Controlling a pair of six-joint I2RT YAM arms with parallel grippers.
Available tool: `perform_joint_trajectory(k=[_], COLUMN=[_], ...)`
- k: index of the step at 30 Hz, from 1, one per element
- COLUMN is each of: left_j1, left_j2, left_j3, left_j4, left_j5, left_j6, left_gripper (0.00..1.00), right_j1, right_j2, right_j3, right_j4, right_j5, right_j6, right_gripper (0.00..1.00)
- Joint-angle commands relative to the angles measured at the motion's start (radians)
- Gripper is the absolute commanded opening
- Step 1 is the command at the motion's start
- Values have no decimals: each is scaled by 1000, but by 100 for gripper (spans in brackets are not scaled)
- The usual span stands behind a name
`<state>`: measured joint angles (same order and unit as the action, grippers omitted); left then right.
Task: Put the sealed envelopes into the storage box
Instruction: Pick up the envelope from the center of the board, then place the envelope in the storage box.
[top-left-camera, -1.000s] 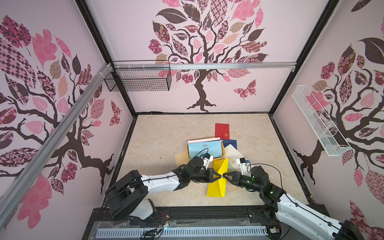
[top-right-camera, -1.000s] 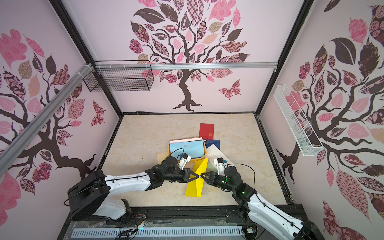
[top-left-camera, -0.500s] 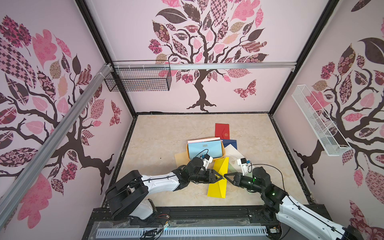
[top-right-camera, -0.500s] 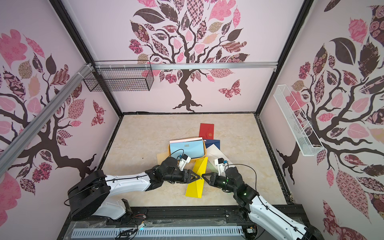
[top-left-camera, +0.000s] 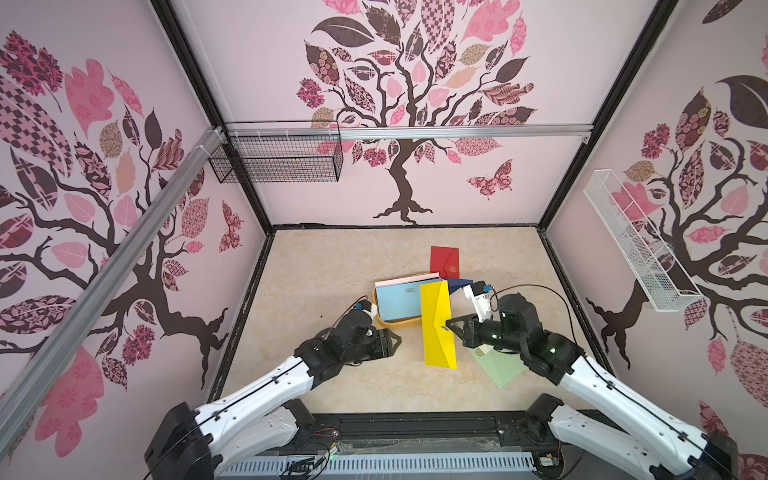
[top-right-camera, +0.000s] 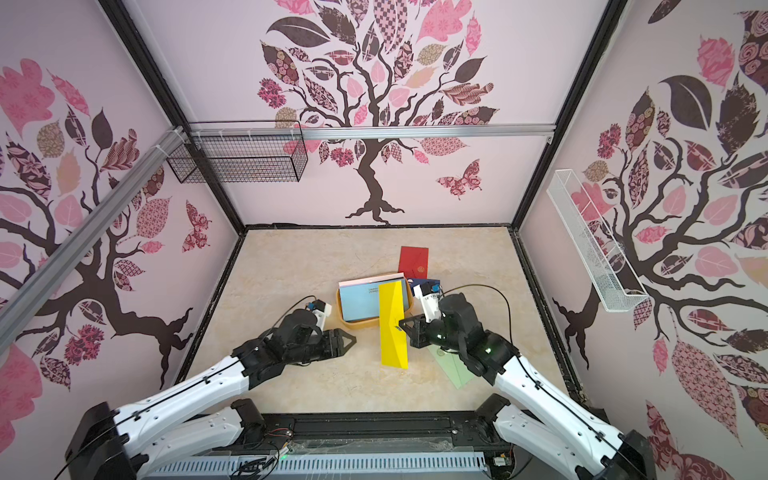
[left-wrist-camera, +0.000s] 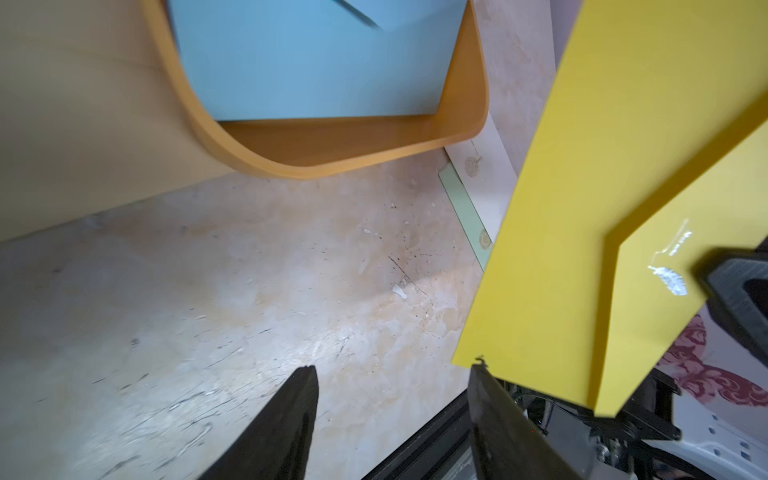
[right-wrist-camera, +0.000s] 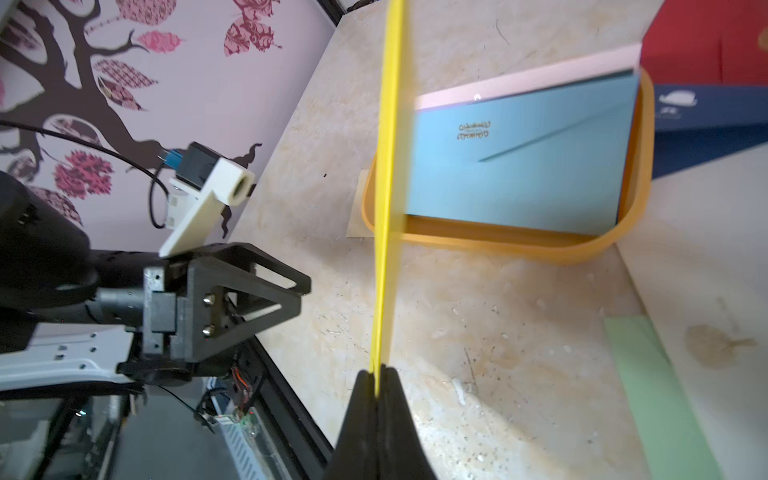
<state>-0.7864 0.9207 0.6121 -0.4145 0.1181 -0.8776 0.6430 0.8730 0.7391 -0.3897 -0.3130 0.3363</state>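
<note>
My right gripper (top-left-camera: 449, 323) (top-right-camera: 401, 324) (right-wrist-camera: 377, 372) is shut on the long edge of a yellow envelope (top-left-camera: 436, 324) (top-right-camera: 392, 324) (right-wrist-camera: 388, 166) (left-wrist-camera: 582, 208), held above the table with its far end over the orange storage box (top-left-camera: 399, 322) (top-right-camera: 357, 325) (right-wrist-camera: 498, 245) (left-wrist-camera: 332, 162). A light blue envelope (top-left-camera: 399, 301) (right-wrist-camera: 519, 166) lies in the box on a pink one (top-left-camera: 405, 279). My left gripper (top-left-camera: 399, 341) (top-right-camera: 354, 340) (left-wrist-camera: 394, 370) stands open and empty, left of the yellow envelope.
On the table lie a red envelope (top-left-camera: 444, 262) and a navy one (top-left-camera: 459, 283) behind the box, and a light green one (top-left-camera: 498, 368) and a white one (right-wrist-camera: 706, 249) under my right arm. A black wire basket (top-left-camera: 282, 160) and a white mesh tray (top-left-camera: 636, 249) hang on the walls.
My left gripper has let go of the yellow envelope, opened and drawn back to the left. My right gripper has shut on it and now carries it alone, toward the box.
</note>
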Motion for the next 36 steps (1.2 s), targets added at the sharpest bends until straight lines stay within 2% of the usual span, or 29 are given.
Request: perform_joint_trajectory(k=[1, 4, 9, 13, 19, 22, 25, 27, 36], left_j1=[24, 24, 25, 27, 27, 27, 27, 27, 27], left_j2=[-75, -99, -106, -112, -142, -159, -185, -195, -210], left_j3=[90, 172, 253, 258, 230, 229, 218, 212, 207], left_j4=[-282, -413, -509, -522, -503, -502, -491, -481, -476], left_j5=[-150, -254, -353, -382, -388, -385, -380, -377, -373], left_j6=[77, 124, 195, 216, 221, 224, 223, 224, 223], left_gripper=[62, 62, 63, 62, 63, 63, 64, 65, 65], right_j1=[-2, 1, 0, 2, 8, 23, 45, 61, 105], right_j2=[84, 190, 377, 532, 717, 782, 841, 879, 957], right_j3=[158, 317, 590, 780, 952, 996, 1016, 1040, 1057], right_j4=[-154, -265, -471, -605, -725, -765, -754, -748, -745], right_j5=[8, 26, 95, 178, 240, 239, 306, 336, 316], right_j6=[-256, -434, -730, -904, -1159, -1303, -1389, -1421, -1535], right_gripper=[0, 0, 0, 0, 0, 0, 0, 0, 0])
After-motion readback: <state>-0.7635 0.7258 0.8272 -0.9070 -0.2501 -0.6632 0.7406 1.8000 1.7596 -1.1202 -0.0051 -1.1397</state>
